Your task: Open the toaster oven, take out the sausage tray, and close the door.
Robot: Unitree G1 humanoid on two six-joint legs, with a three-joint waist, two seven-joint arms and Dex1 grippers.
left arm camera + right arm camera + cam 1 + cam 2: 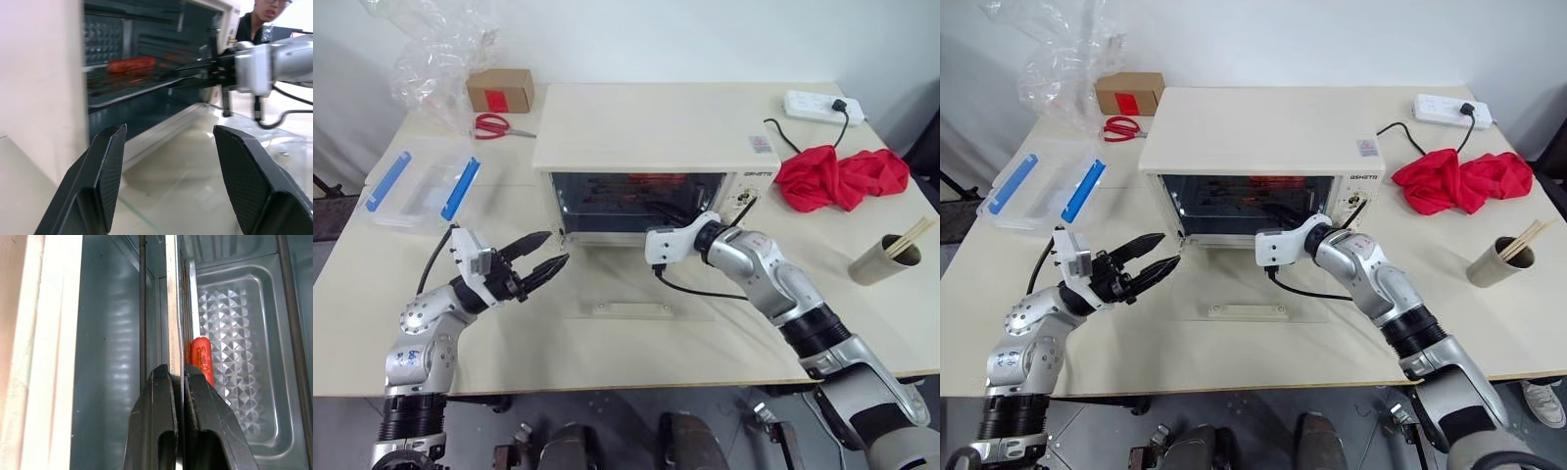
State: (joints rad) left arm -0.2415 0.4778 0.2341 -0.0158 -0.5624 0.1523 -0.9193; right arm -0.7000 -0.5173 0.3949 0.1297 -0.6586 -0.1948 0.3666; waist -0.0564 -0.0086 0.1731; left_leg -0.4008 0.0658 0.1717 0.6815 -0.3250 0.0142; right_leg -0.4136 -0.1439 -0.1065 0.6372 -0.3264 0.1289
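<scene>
Left wrist view: 1 red sausage (131,64) on sausage tray (122,90) inside toaster oven (44,73)

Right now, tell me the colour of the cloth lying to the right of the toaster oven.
Bright red. The crumpled cloth shows best in the left eye view.

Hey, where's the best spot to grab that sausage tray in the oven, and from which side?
Grip the tray by its thin front rim, coming level through the open front over the lowered door. The rim is the part facing out, and flat enough to pinch. The right gripper is shut on it there, near the sausage.
</scene>
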